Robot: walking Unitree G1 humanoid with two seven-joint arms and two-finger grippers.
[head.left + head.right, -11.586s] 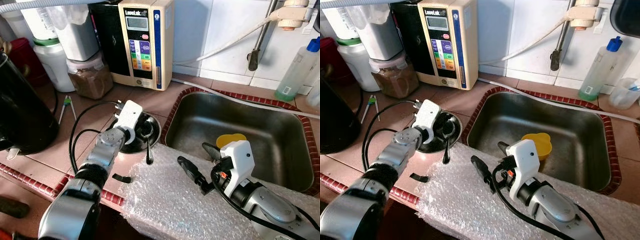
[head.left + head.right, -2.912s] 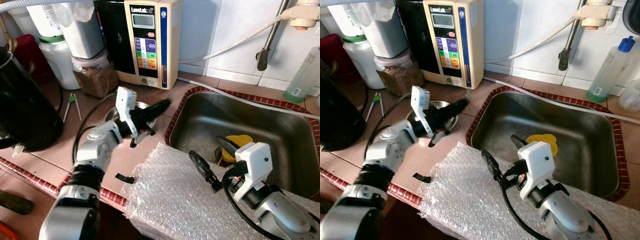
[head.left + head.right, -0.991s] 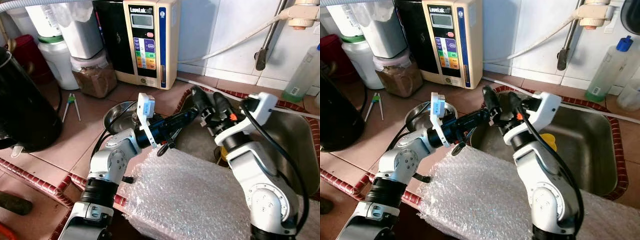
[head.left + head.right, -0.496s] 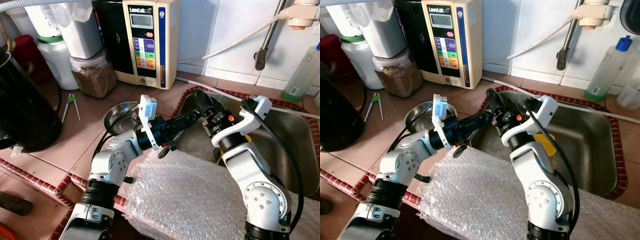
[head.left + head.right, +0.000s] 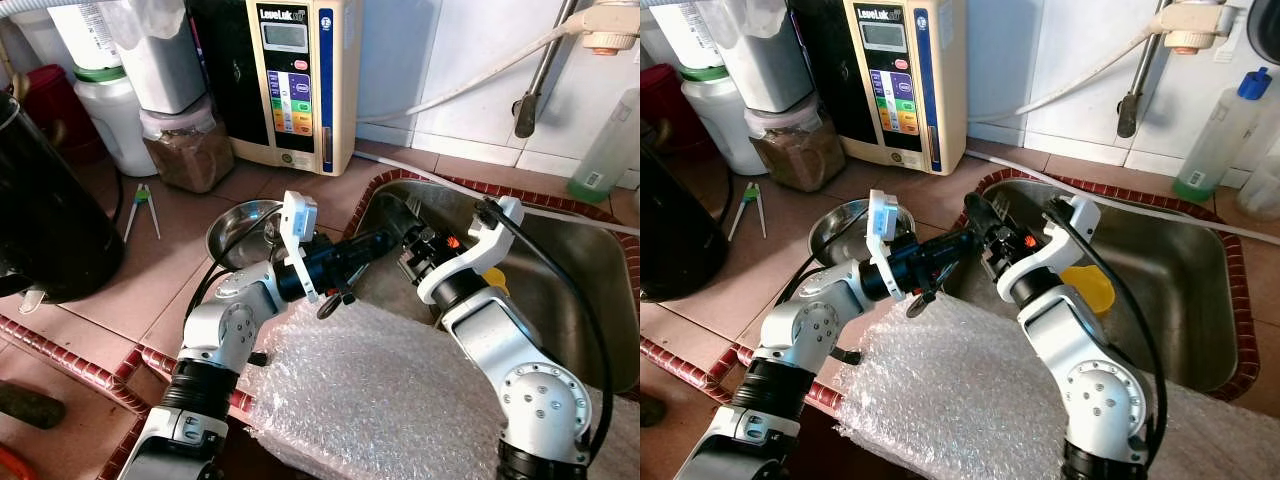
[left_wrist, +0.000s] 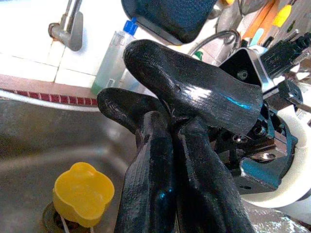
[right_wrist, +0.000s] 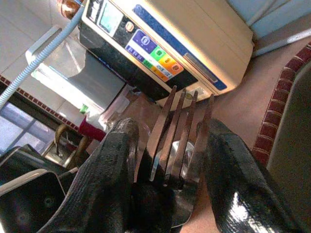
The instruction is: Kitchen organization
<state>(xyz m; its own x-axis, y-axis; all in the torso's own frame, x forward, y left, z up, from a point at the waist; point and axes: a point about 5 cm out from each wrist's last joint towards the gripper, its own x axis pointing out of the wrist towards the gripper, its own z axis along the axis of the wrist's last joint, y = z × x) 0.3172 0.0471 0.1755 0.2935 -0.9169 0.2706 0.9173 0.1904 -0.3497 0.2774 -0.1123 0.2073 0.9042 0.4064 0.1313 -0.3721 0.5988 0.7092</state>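
Head views: the left gripper (image 5: 385, 240) and right gripper (image 5: 412, 238) meet tip to tip over the near-left corner of the stainless steel sink (image 5: 580, 290), above the sheet of clear bubble wrap (image 5: 400, 400). A thin metal utensil handle with a round end (image 5: 328, 304) hangs down and toward the robot from the left gripper, close above the wrap's edge. The round shallow steel dish (image 5: 235, 228) sits on the tiled counter just behind the left arm. The yellow plastic cup (image 5: 1090, 288) lies in the sink beyond the right arm.

Left wrist view: the left gripper's black fingers (image 6: 160, 184) are pressed together, closed on the utensil shaft as far as can be judged; the right gripper's finger crosses just ahead.

Right wrist view: the silver four-tined fork (image 7: 181, 131) lies between the right gripper's two fingers (image 7: 109, 184), which stand spread on either side, not clamped. Tines point away from the wrist toward the beige water ioniser (image 7: 184, 43); the long axis runs along the fingers.

So the fork spans both claws, handle end at the left one, tines inside the right one. Looks like a handover; the right jaws need only close.
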